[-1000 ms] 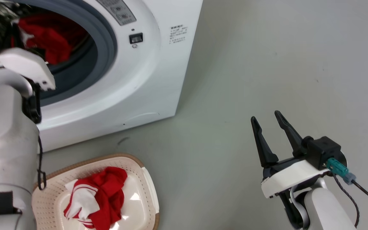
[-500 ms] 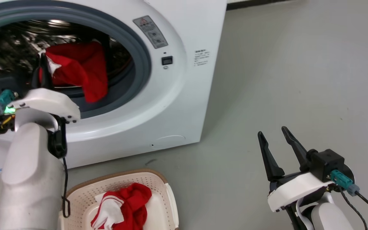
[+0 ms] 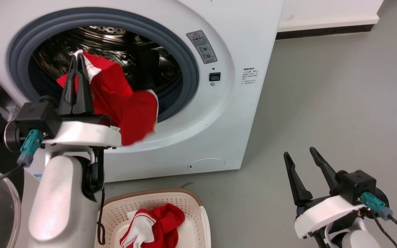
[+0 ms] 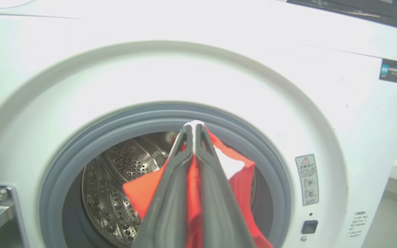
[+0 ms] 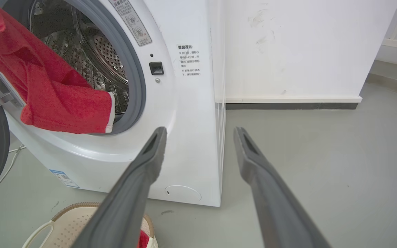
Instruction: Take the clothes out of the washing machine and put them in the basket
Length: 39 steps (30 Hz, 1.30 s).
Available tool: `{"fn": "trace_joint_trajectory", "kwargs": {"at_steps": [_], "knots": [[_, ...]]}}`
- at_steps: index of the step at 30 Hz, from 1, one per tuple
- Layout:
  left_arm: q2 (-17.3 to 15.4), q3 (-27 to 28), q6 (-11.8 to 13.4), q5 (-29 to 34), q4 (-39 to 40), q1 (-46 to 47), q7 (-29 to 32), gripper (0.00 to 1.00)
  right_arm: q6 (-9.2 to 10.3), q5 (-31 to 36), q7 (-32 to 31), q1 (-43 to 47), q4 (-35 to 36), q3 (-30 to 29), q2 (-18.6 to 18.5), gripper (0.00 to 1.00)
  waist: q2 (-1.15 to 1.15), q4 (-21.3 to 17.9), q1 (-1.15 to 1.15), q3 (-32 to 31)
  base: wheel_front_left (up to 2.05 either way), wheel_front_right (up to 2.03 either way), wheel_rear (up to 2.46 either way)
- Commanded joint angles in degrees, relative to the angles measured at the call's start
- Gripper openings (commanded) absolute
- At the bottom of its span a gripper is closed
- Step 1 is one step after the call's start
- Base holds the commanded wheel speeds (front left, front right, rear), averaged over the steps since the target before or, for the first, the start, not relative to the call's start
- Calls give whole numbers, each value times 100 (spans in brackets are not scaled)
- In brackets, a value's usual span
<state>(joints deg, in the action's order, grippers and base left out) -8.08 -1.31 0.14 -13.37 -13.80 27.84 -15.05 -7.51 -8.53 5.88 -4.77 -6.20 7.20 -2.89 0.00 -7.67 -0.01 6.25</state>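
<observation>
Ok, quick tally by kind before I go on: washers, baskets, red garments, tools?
Washing machine: 1
Basket: 1
Red garments: 2, the hanging garment clamped in the left tool at the porthole, the bundled garment lying in that basket
Tools: 2, the right tool open and empty
Total: 6

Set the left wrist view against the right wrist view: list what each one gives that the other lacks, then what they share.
Left wrist view: the left gripper, shut on a red garment with white cloth at its tips, and the dark control strip at the machine's top.
Right wrist view: the right gripper, open and holding nothing, the basket on the grey floor, and the wall's skirting.
Both: the washing machine, its grey porthole rim, the steel drum, and that red garment at the porthole.
</observation>
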Motion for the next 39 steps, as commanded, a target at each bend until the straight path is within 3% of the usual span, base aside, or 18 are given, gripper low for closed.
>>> {"fn": "trace_joint_trajectory", "kwargs": {"at_steps": [1,10,13,16,25,35,39], "knots": [[30,-47,44,56,396,-171,23,0,4,23,-17,84,32,-16,3,100,0,58,1,-41,0,0,0],[50,-287,193,110,2407,-1210,595,0,3,37,-89,206,130,18,3,100,0,148,1,-106,0,0,0],[93,-422,255,73,2752,-1841,836,0,4,39,-94,252,115,11,3,100,0,167,1,-140,0,0,0],[163,-542,300,-5,2577,-2298,996,0,3,54,-119,261,148,-7,3,100,0,202,1,-106,0,0,0],[353,-744,187,-447,313,-2824,829,0,3,100,-152,49,275,22,2,100,0,299,1,381,0,0,0],[439,-668,38,-765,-2980,-1518,361,0,3,226,-186,-351,383,131,3,100,0,347,1,1323,0,0,0],[449,-634,33,-827,-3744,-963,249,0,3,258,-195,-488,434,175,3,100,0,328,1,1683,0,0,0]]}}
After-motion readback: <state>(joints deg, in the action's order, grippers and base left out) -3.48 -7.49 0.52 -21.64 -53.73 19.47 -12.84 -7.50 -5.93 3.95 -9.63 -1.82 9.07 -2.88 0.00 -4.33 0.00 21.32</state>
